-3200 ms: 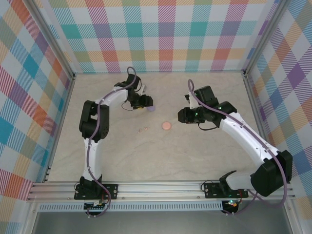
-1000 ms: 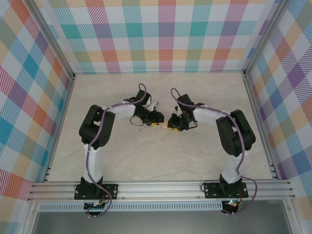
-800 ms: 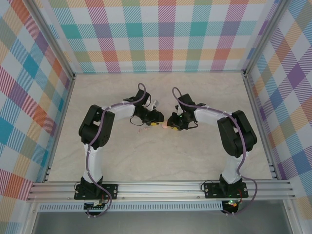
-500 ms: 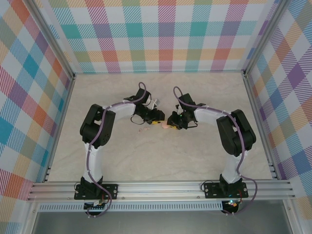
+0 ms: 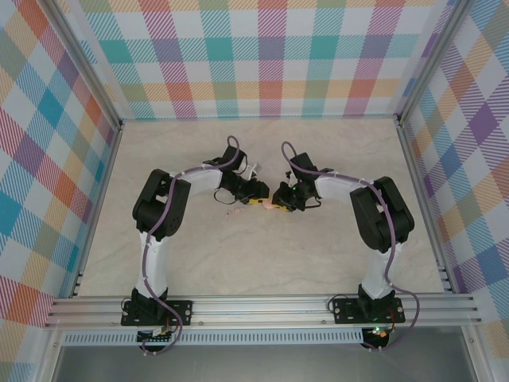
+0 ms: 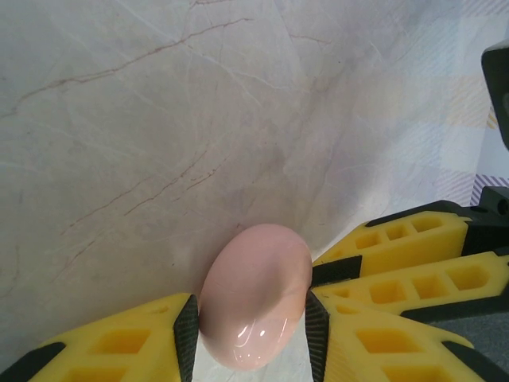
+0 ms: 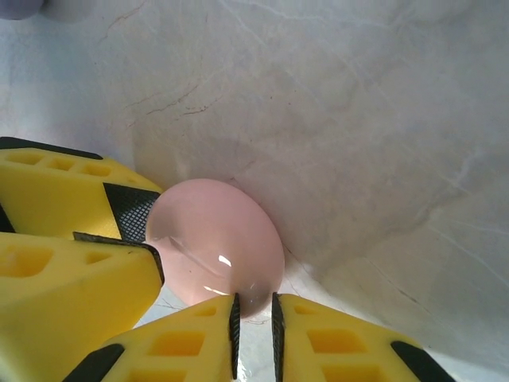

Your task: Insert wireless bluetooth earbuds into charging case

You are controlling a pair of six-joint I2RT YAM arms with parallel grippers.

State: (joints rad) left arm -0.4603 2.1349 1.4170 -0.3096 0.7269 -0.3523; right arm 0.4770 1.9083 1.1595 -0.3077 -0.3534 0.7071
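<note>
The left tool (image 6: 251, 320) gripped the pink charging case (image 6: 256, 286) across its width, long axis pointing away over the surface (image 6: 159, 119), while the right tool (image 7: 253, 306), jaws almost together, met the case's edge from the opposite side.

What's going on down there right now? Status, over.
Left tool shut on pink charging case. Right tool nearly shut at its rim. Case not yet open.
</note>
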